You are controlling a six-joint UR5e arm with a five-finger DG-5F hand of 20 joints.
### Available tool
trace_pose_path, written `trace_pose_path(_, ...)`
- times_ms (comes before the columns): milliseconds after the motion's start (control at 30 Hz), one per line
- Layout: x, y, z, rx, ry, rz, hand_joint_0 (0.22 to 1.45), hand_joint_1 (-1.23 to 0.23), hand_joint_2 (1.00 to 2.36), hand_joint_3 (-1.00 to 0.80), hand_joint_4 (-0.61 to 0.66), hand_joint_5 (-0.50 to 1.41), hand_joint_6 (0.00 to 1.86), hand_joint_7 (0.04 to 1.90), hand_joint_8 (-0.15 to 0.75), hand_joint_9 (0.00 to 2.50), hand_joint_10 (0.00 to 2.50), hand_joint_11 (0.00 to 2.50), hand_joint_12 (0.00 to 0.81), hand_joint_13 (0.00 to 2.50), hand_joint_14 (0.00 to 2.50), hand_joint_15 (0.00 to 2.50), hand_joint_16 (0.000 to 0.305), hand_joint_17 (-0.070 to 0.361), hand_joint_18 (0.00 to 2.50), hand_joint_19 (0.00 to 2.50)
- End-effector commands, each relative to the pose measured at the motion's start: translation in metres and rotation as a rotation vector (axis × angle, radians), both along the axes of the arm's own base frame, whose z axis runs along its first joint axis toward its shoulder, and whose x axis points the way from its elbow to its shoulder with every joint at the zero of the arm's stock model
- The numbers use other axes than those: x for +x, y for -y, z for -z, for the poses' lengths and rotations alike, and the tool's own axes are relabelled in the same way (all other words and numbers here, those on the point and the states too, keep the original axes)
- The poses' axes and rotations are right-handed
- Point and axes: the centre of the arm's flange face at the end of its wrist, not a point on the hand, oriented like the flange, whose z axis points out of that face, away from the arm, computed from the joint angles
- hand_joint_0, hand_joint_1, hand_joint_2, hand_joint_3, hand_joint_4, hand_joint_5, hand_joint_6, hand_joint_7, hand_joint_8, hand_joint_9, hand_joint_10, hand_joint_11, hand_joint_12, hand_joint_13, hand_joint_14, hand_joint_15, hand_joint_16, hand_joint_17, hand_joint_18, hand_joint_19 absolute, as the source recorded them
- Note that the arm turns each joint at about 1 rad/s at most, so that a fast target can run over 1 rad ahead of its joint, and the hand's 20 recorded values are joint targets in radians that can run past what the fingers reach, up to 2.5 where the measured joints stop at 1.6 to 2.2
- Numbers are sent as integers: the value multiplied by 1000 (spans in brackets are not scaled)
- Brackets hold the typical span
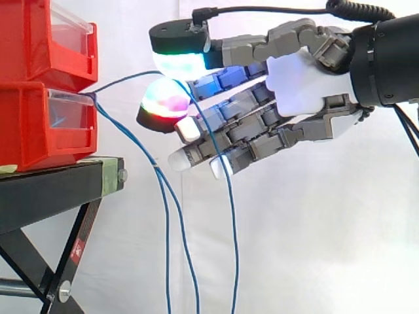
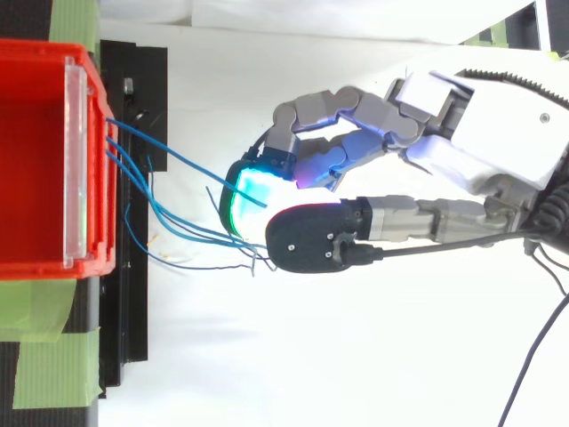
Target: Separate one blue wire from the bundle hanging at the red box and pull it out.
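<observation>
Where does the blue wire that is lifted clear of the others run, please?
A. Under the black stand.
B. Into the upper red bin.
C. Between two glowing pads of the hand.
C: in the side view the blue wire rises from the lower red bin and passes between the hand's green pad and magenta pad.

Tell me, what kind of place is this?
Probably a robot testing lab, not a home. A robot hand is at blue wires hanging from red bins on a black stand, and a plain white curtain hangs behind it all.
</observation>
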Motion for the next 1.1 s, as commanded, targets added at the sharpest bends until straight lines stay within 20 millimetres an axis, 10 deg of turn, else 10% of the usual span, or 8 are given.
trace_pose_path(0, 0, 0, 1, 0, -1, 1, 595, -631, 1022, -202, 136, -160, 789, 1127, 320, 885, 20, 1119, 354, 672, 23, 698, 43, 97, 710, 854)
trace_pose_path(1067, -19, 6, 9, 25, -133, 15, 599, -777, 1035, 55, -120, -121, 806, 1125, 235, 1064, 22, 1204, 321, 662, 24, 637, 40, 90, 723, 789)
